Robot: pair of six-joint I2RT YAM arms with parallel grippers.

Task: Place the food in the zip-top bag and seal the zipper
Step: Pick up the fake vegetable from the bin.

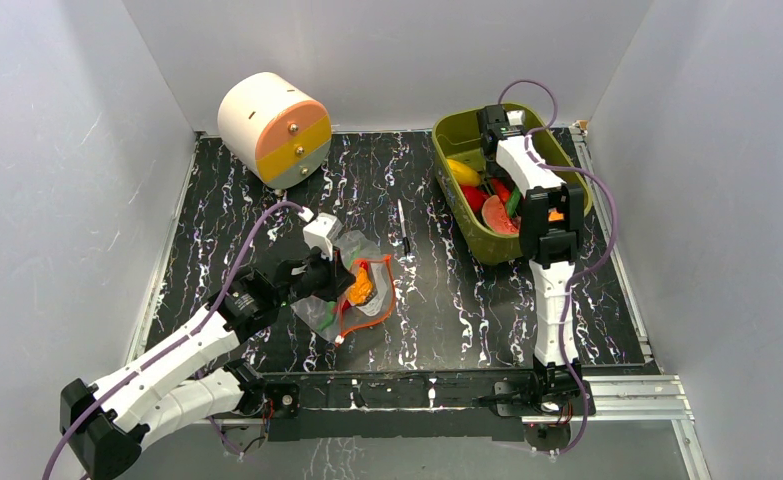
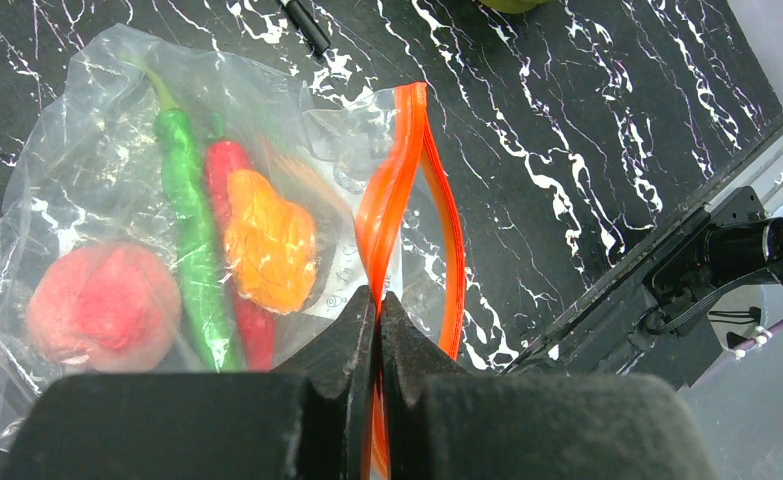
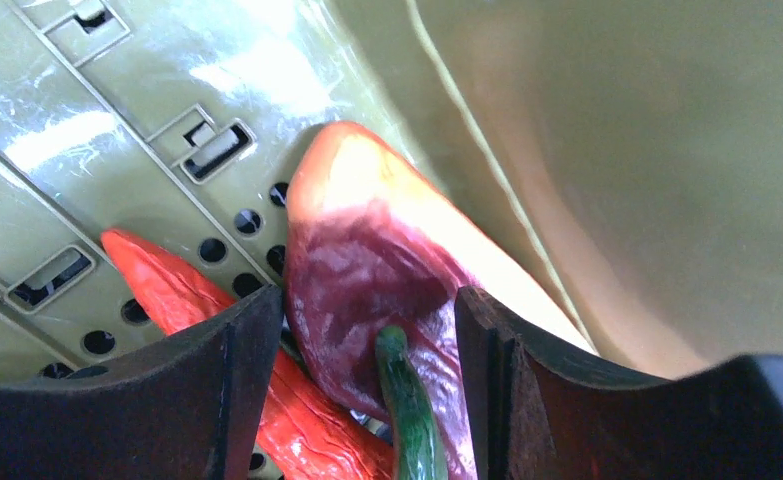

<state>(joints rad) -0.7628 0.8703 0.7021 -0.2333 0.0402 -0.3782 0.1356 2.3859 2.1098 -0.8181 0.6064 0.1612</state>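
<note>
Left wrist view has the left claw (image 2: 378,300) pressed together on the zipper (image 2: 395,180), pinching the zip-top bag (image 2: 77,130) on the counter (image 2: 567,120) with its mouth parted; a peach (image 2: 102,305), green pepper (image 2: 189,220), red chili (image 2: 225,165) and orange piece (image 2: 272,240) lie inside. Loading looks to be the step in hand: the right claw (image 3: 367,300) is down in the olive tub (image 3: 667,150), spread either side of a red-orange piece (image 3: 367,230); whether it grips I cannot tell. Next it must clamp firmly, lift clear, and carry the piece to the bag's mouth.
</note>
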